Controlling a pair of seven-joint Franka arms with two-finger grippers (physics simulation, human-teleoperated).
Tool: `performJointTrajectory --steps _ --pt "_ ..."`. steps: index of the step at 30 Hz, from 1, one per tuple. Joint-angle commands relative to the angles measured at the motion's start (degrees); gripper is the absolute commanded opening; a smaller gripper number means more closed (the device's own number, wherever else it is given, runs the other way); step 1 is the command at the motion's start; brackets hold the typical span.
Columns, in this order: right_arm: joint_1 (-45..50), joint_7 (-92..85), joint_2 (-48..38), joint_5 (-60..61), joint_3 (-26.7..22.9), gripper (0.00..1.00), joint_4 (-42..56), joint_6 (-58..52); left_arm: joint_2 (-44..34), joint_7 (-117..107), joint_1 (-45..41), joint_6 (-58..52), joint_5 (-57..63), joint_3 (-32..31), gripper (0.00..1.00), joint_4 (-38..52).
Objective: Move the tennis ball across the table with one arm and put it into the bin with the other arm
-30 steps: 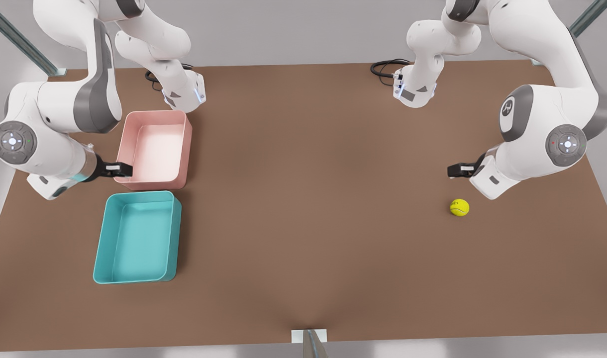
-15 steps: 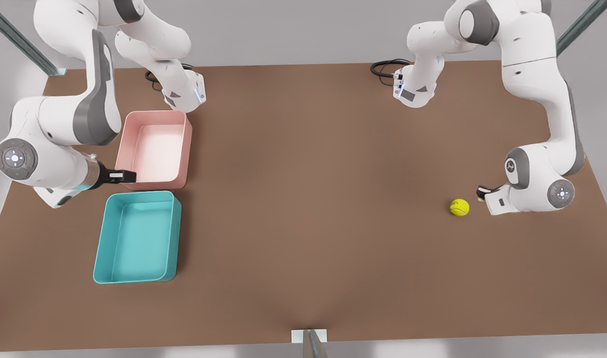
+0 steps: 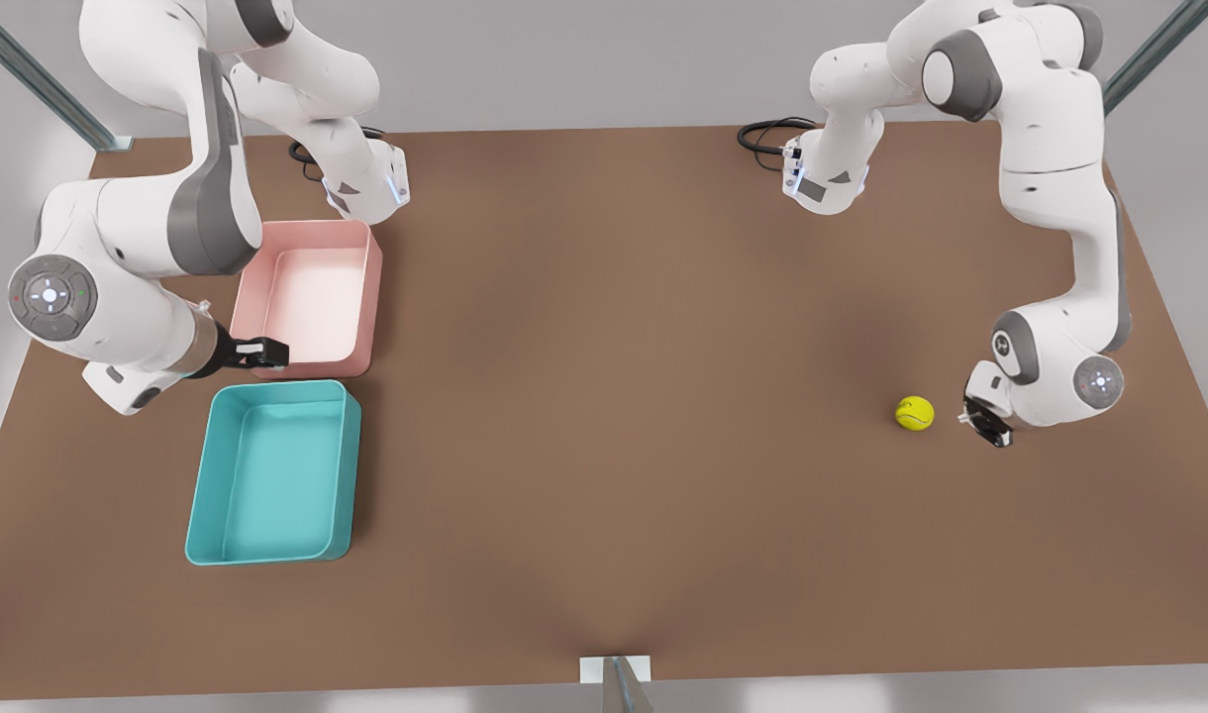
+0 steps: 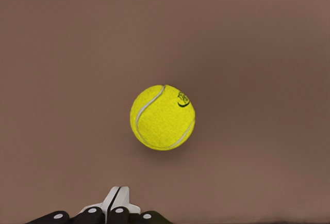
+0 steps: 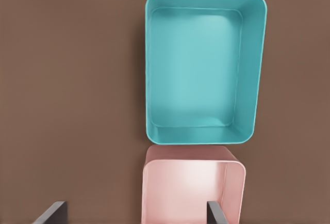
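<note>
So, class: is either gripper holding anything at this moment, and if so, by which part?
Nothing is held. The left gripper, fingers shut, sits beside the tennis ball without touching it. The right gripper hangs open near the bin.

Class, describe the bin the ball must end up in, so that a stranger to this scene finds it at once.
Start at the brown table and go to the front view's left, where two shallow trays sit end to end. The bin is the nearer one, teal, unlike the pink tray behind it.

left gripper (image 3: 986, 424) low and closed, right gripper (image 3: 264, 352) spread
</note>
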Motion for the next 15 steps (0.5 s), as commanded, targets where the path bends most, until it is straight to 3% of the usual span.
performJointTrajectory --steps 1,15 --pt "0.0 0.3 0.0 0.0 0.0 1.00 0.0 0.1 0.4 35.0 -0.2 5.5 0.2 0.0 0.21 -1.2" --pt "0.0 0.2 0.6 -0.2 0.0 1.00 -0.1 0.3 0.8 17.6 -0.5 11.0 -0.1 -0.1 0.21 -7.7"
